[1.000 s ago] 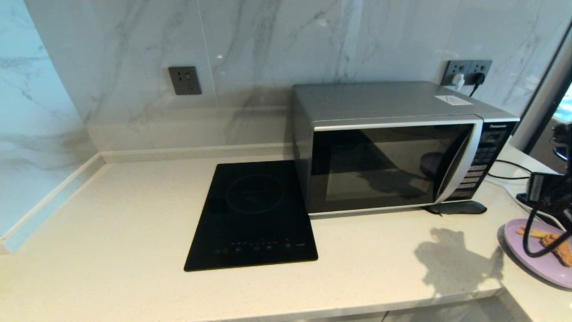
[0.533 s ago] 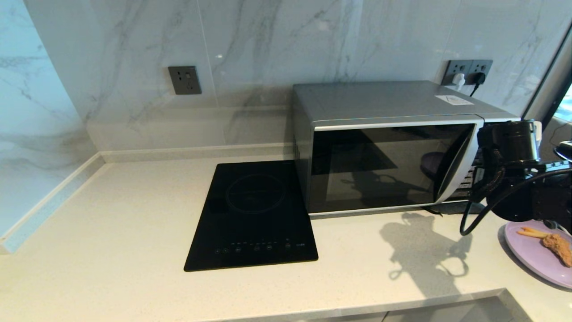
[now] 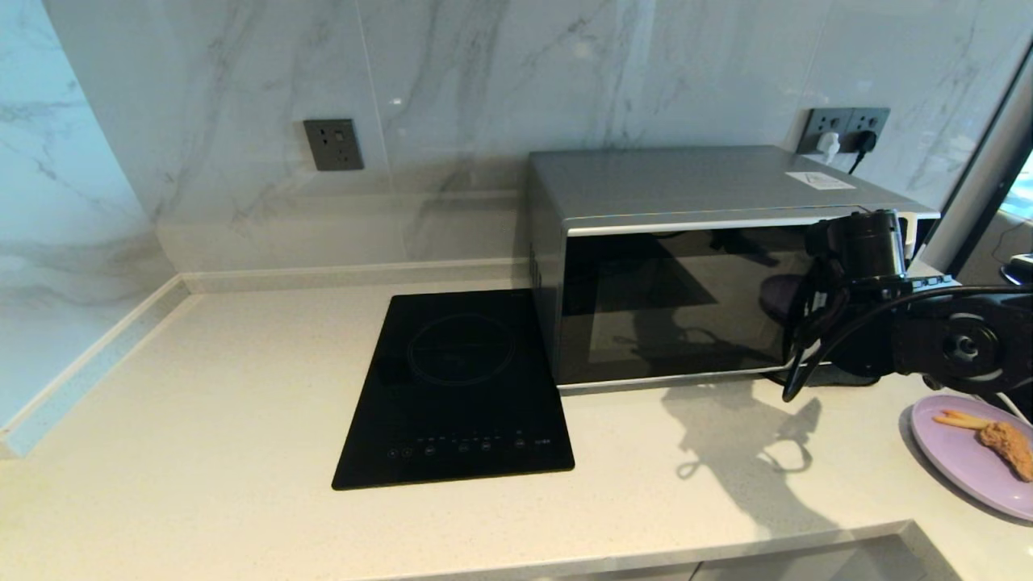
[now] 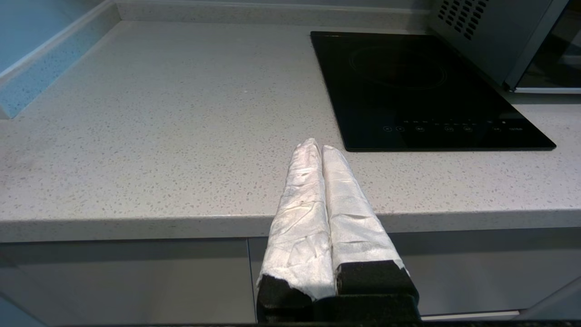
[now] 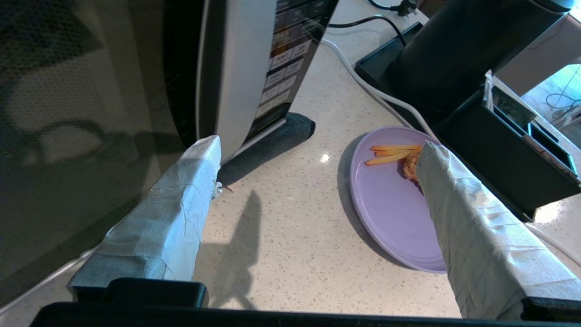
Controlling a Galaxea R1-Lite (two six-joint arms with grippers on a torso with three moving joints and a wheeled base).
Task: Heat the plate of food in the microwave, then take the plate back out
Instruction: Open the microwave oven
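Observation:
The silver microwave (image 3: pixel 686 186) stands on the counter with its dark glass door closed. My right arm (image 3: pixel 928 347) reaches across its right end, covering the handle and button panel in the head view. In the right wrist view my right gripper (image 5: pixel 320 147) is open and empty above the counter. One finger is next to the curved silver handle (image 5: pixel 236 81); the other is over the plate of food (image 5: pixel 390 204). The lilac plate (image 3: pixel 960 464) lies right of the microwave with fries (image 5: pixel 392 152) and chicken (image 3: pixel 1009 448). My left gripper (image 4: pixel 319 146) is shut at the counter's front edge.
A flat black induction hob (image 3: pixel 456 387) lies left of the microwave. A dark pad (image 5: pixel 277 136) sits under the microwave's front right corner. A white cable (image 5: pixel 363 81) and a black stand (image 5: pixel 499 136) are behind the plate. Wall sockets (image 3: pixel 843 129) sit behind the microwave.
My right arm has swung left and slightly down from over the plate to the microwave's handle end. The plate now shows uncovered. The microwave door has stayed closed.

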